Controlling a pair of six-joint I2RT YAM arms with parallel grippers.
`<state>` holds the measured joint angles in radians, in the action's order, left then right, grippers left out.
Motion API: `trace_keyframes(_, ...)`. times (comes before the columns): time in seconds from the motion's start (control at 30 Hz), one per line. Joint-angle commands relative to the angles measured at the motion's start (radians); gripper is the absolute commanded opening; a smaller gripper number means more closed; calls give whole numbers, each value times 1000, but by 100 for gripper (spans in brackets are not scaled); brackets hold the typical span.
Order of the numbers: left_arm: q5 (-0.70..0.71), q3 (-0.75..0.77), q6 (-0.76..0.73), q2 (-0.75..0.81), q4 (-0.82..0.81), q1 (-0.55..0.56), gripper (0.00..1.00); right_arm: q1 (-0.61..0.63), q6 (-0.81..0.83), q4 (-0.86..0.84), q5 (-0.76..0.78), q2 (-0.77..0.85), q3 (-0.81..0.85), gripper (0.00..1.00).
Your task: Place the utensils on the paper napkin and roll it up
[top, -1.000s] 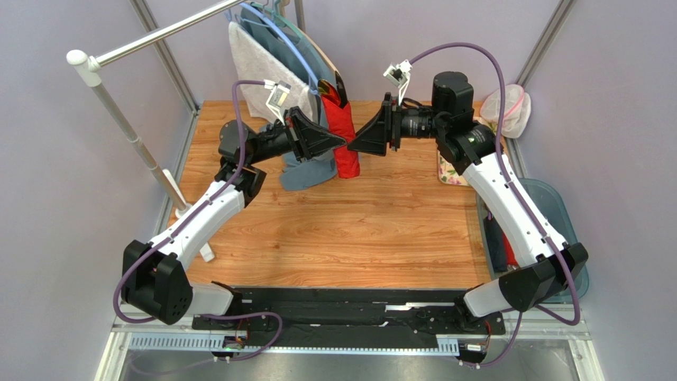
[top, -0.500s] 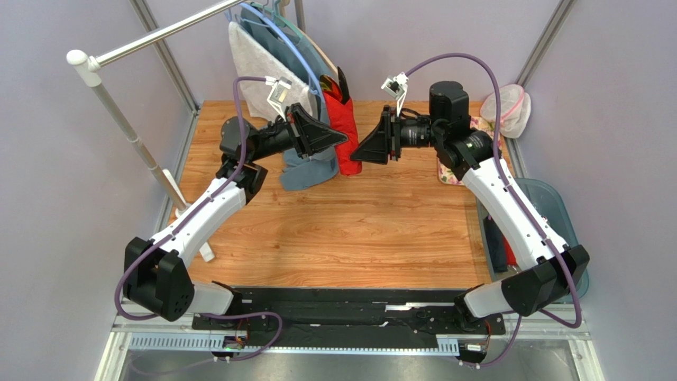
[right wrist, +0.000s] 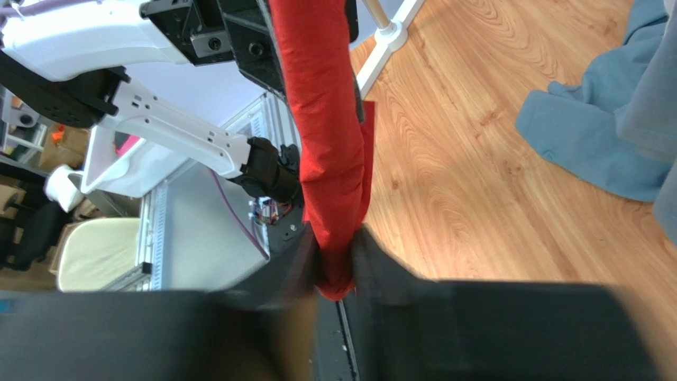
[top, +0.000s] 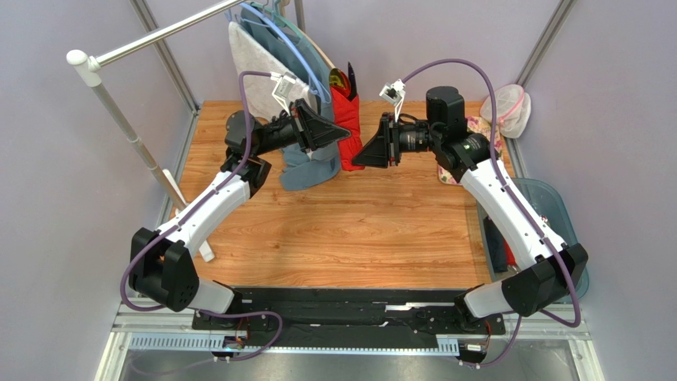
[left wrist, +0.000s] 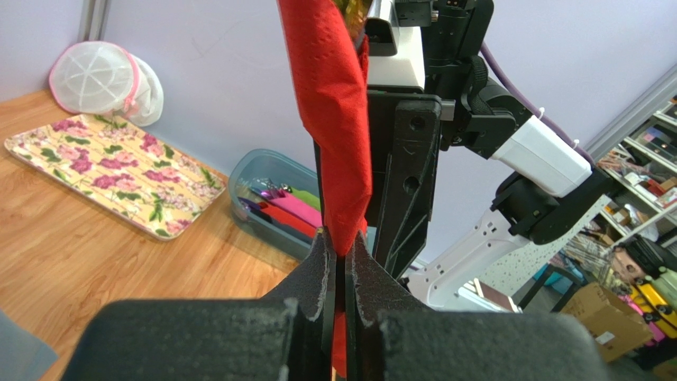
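You have both grippers raised nose to nose above the far side of the table (top: 357,230), each reaching inward. The left gripper (left wrist: 340,242) is clamped on the paper napkin (left wrist: 334,119) (a red roll, upright in mid-air), and the right gripper (right wrist: 338,258) pinches one end. A second ago the right jaws stood wider and higher.

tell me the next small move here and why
Probably open the right gripper and grip again. Both it and the left gripper pinch the rolled paper napkin, held in the air above the table. A new grip would ready the right to carry it toward the blue bin, where other rolls seem to lie.
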<state>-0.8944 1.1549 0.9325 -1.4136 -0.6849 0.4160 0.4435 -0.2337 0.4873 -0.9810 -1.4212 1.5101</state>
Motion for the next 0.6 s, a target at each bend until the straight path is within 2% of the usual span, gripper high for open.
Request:
trace_keyframes(0.0,9,59,-3,10,-100,-6,0,0,30,54,-5,4,44,53)
trace_keyframes(0.03,3,57,-4,10,-107,-6,0,-8,5,56,17,4,53,60)
trace_keyframes(0.1,-20,51,-4,8,-130,-3,0,-35,-71,19,9,-10,80,65)
trace_keyframes(0.23,-29,42,-3,1,-150,1,0,-49,-111,5,13,-51,214,64)
trace_keyframes(0.57,-31,34,3,4,-165,12,0,-52,-254,-133,15,-108,266,56)
